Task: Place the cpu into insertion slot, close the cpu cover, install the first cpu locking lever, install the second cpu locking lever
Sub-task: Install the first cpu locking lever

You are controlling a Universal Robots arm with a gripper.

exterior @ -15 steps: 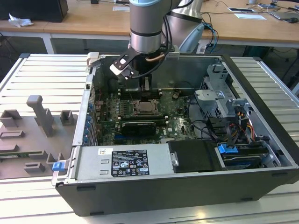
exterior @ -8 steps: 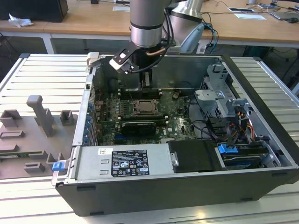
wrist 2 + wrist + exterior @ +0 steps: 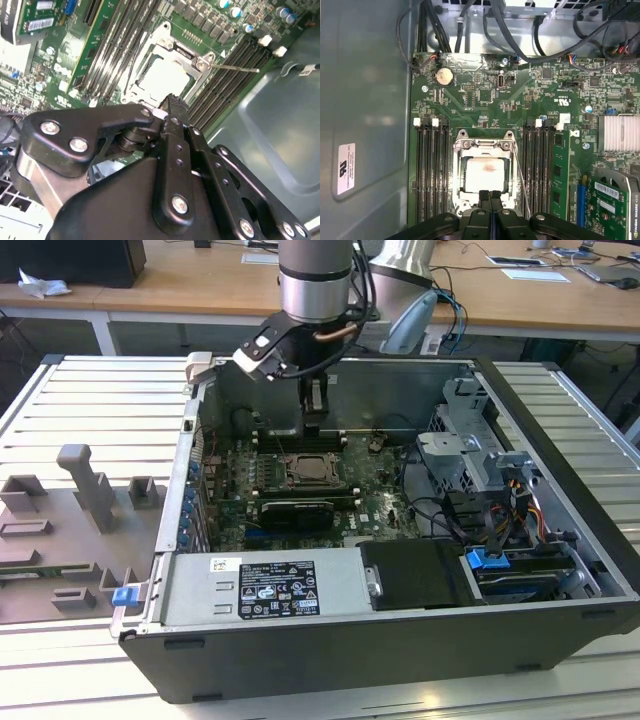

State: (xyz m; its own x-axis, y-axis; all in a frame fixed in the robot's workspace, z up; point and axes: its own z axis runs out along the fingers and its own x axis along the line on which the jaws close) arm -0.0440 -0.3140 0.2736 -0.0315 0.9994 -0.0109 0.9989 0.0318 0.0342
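Hanging over motherboard (image 3: 485, 100) inside open computer case (image 3: 300, 660), tool (image 3: 490, 196) clenched, fingertips together, gripping nothing; cpu (image 3: 487, 172) seated in socket, pale top showing through cut-out; cpu cover (image 3: 482, 146) lying flat round it; thin lever rod (image 3: 521, 180) angled out beside socket, over memory slots (image 3: 538, 170)

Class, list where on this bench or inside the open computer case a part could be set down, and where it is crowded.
Free: the slatted silver metal table beyond the grey plastic fixture blocks, and at the exterior view's right of the black computer case. Crowded: the silver cpu cover between black memory slots, under the black hand; the cabled drive cage.
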